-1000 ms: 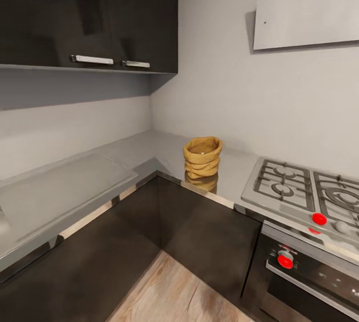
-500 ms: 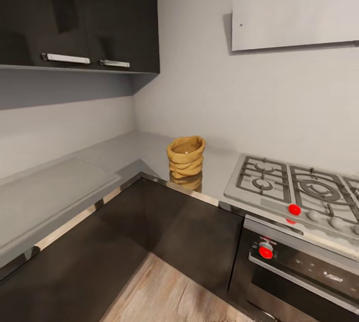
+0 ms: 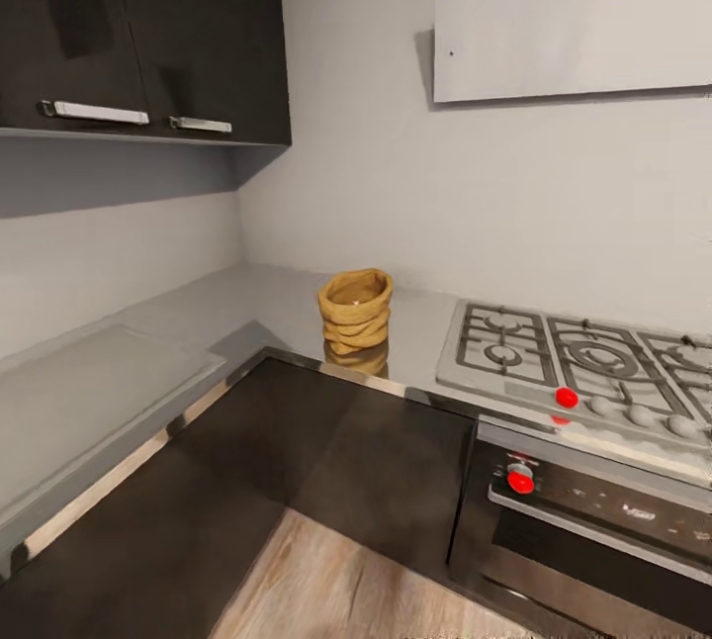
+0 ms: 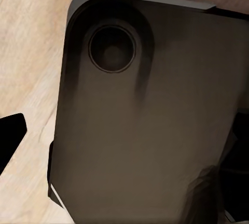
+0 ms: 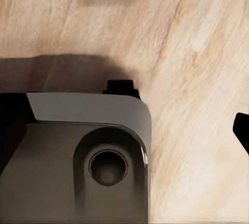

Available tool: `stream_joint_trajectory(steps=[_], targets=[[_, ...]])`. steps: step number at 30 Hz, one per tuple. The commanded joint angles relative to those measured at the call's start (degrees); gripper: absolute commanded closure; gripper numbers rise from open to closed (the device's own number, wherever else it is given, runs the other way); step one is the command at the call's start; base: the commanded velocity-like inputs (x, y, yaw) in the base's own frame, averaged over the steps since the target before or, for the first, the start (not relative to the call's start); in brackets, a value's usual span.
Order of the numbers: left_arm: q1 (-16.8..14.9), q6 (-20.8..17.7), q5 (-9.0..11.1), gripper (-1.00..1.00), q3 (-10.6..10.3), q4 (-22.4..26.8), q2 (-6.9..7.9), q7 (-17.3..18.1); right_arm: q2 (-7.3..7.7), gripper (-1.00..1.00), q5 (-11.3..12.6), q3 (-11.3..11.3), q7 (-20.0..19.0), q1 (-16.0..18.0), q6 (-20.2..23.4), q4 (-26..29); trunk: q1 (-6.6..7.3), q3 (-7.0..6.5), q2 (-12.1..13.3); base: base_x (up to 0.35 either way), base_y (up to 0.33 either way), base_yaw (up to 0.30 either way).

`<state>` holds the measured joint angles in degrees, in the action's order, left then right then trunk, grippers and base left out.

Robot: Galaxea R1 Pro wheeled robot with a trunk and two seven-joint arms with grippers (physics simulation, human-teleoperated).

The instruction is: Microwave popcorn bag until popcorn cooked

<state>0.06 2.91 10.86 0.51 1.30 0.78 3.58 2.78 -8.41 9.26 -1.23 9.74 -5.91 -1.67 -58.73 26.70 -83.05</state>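
Popcorn bag [image 3: 355, 312] upright on the countertop [image 3: 257, 303], close to the inner corner where the two runs of slab meet, rolled rim open upward, mirrored in the steel just below. Set a little back from the front edge and apart from the gas hob [image 3: 578, 367], so presumably left free-standing for an easy side-on pick. Oven [image 3: 593, 520] with red knobs under the hob, flat white hood [image 3: 574, 26] above, dark wall cabinets [image 3: 138, 26] over the other run. Contents of the sack hard to make out from here; possibly something pale inside. Wrist cameras pointed down at the robot's own dark base [image 4: 150, 120] and the wood floor [image 5: 197, 52], which suggests arms hanging stowed at the sides for driving, not yet raised toward the sack. Pincers: both open and holding nothing. Next step, by judgement: closing on the counter before any reach.
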Motion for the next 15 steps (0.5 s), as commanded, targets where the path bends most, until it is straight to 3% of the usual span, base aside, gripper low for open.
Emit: stream_joint_trajectory(steps=[1, 15], targets=[[0.0, 0.1, 0.5, -1.0, 0.0, 0.0, 0.01, 0.3, 0.03, -1.0, -0.6, 0.5, -0.1, 0.1, -0.3, -0.2, 0.0, 0.05, 0.0, 0.0, 0.229, -0.228], [0.0, 0.1, 0.5, -1.0, 0.0, 0.0, 0.06, 0.4, 0.0, -1.0, -0.6, 0.5, 0.2, 0.1, -0.3, -0.2, 0.0, 0.05, 0.0, 0.0, 0.172, -0.216]])
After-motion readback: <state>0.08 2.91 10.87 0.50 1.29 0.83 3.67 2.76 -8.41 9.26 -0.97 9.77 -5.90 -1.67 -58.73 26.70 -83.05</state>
